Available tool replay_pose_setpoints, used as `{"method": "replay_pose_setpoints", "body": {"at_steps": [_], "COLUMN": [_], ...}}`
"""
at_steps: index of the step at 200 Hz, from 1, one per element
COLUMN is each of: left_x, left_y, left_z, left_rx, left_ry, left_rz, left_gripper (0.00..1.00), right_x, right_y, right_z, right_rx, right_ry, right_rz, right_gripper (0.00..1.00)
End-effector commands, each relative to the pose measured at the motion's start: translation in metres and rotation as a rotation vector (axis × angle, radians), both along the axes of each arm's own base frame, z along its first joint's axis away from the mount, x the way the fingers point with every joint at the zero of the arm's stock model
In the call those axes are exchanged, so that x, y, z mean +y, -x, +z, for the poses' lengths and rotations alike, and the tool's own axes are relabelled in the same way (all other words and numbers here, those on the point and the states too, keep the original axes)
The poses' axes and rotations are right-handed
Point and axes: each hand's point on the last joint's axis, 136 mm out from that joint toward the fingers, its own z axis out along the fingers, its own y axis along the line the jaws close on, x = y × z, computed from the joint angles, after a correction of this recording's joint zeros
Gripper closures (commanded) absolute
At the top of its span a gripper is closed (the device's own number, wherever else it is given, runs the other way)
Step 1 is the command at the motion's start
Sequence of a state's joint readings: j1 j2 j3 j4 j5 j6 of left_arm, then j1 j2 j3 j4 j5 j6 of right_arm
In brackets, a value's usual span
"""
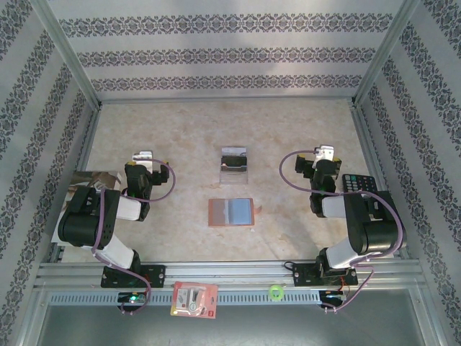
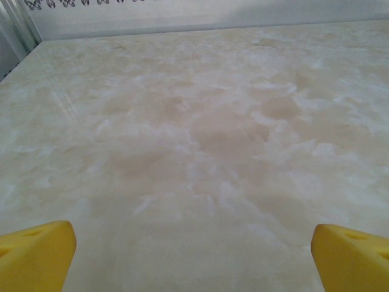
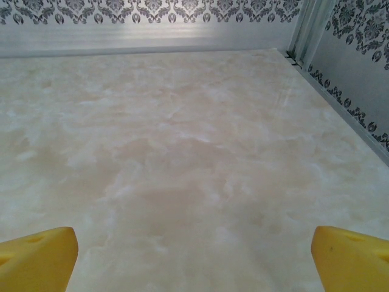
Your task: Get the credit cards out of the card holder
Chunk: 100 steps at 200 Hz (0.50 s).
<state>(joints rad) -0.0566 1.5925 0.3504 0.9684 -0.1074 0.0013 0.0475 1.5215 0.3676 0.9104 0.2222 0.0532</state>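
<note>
The card holder lay open and flat on the table, about midway between the two arms and toward the near side, its reddish-brown edge framing a grey-blue inner panel. A clear box-like object rested just beyond it, farther from the arm bases, apart from the holder with a strip of bare table between them; it looked silvery and glossy with a dark band across, and how many cards the holder held could not be told. The left fingers were spread wide over bare marbled table, well to the left of the holder, gripping nothing. The right fingers were equally wide and held nothing, well to the right of the holder. A black calculator sat beside the right arm, a printed magazine lay under the left arm, and a red-and-white packet and a small green ring lay on the rail at the near edge.
</note>
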Motion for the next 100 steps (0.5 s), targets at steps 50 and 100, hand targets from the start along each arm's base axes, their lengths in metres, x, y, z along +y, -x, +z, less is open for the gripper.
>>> {"method": "replay_pose_setpoints", "body": {"at_steps": [50,100], "left_x": [0.0038,0.0040], "left_y": [-0.0070,-0.0073], "left_z": [0.0111,0.0105], "left_rx": [-0.039,-0.035], "left_ry": [-0.011,-0.009], "left_rz": [0.000,0.000], "left_gripper": [0.01,0.01], "right_x": [-0.0038,-0.0036], "right_y": [-0.0008,-0.0008], "right_z": [0.0097,0.0104], "right_rx": [-0.053,-0.055], "right_ry": [-0.011,-0.012], "right_rz": [-0.016,-0.015], "right_gripper": [0.02,0.02]}}
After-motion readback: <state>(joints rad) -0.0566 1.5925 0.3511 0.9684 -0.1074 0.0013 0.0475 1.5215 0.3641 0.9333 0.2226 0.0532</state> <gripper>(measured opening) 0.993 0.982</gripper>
